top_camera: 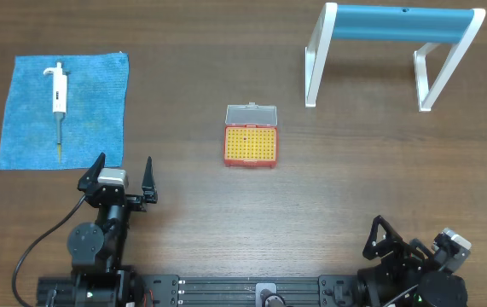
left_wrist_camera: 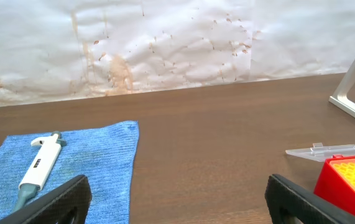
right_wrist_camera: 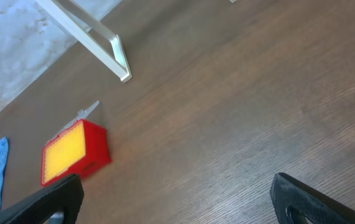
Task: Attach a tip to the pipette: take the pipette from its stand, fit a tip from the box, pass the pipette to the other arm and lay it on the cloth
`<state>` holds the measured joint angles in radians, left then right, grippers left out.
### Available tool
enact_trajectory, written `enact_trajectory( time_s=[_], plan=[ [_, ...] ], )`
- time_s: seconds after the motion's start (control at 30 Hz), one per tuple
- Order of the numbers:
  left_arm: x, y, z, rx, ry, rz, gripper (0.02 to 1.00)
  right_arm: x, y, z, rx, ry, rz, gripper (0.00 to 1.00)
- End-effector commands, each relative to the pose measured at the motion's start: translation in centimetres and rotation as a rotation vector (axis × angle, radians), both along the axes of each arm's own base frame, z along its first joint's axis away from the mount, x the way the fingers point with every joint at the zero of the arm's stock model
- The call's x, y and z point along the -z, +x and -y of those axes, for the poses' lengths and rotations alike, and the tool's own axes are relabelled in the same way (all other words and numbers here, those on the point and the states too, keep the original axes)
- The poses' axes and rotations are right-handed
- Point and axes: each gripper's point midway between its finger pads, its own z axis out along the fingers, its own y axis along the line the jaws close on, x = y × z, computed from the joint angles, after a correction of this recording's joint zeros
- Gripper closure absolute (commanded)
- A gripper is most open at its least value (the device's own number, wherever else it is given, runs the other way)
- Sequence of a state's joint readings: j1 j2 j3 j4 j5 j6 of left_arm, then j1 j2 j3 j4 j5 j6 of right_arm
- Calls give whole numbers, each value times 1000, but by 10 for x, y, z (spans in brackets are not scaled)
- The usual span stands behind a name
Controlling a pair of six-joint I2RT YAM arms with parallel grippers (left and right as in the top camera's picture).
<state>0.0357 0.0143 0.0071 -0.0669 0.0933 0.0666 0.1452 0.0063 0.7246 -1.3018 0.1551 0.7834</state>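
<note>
Pipette (top_camera: 57, 89) lies on the cloth (top_camera: 98, 94): job looks done

Everything sits on the big brown table (top_camera: 328, 179). The blue and white stand (top_camera: 397, 24) is at the upper right of the top view. The blue cloth is at the upper left. The red tip box (top_camera: 250, 145) sits open in the middle. The pipette lies flat on the cloth, and its yellow tip (top_camera: 59, 152) looks fitted.

The left gripper (top_camera: 124, 170) is wide open and holds nothing, just below the cloth's lower right corner. The right gripper (right_wrist_camera: 177, 196) is wide open too, at the lower right.

I think only backing off is left to do. The left arm should stay off the cloth, so it does not tug it and roll the pipette.
</note>
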Motion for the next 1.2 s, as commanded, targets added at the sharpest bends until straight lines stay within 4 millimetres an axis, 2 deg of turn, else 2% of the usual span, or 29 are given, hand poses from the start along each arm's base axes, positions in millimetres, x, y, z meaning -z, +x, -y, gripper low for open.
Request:
enact_trajectory(
  time_s=[0.03, 0.07, 0.1, 0.17, 0.23, 0.27, 0.33, 0.4, 0.5, 0.6, 1.2],
  plan=[
    [0, 0, 0, -5, -9, 1, 117, -35, 27, 27, 156, -65, 193, 29],
    [0, -1, 0, -5, -8, 1, 115, -47, 40, 35, 201, -108, 268, 29],
    [0, 0, 0, -5, -9, 1, 117, -57, 63, 34, 168, -218, 355, 29],
    [0, -1, 0, -5, -8, 1, 115, -72, 99, 17, 46, -406, 537, 29],
    [0, 0, 0, -5, -9, 1, 117, -77, 115, 10, -13, -547, 654, 29],
    [0, -1, 0, -5, -8, 1, 115, -72, 118, 17, 8, -592, 663, 29],
    [0, -1, 0, -5, -8, 1, 117, -56, 123, 19, -2, -597, 628, 29],
    [0, -1, 0, -5, -8, 1, 117, -21, 133, 7, -92, -575, 579, 29],
    [0, -1, 0, -5, -8, 1, 117, 14, 139, -7, -178, -551, 541, 29],
    [0, -1, 0, -5, -8, 1, 115, 30, 139, -8, -205, -561, 476, 27],
    [0, 0, 0, -5, -9, 1, 117, 30, 139, -10, -221, -566, 480, 29]
  ],
)
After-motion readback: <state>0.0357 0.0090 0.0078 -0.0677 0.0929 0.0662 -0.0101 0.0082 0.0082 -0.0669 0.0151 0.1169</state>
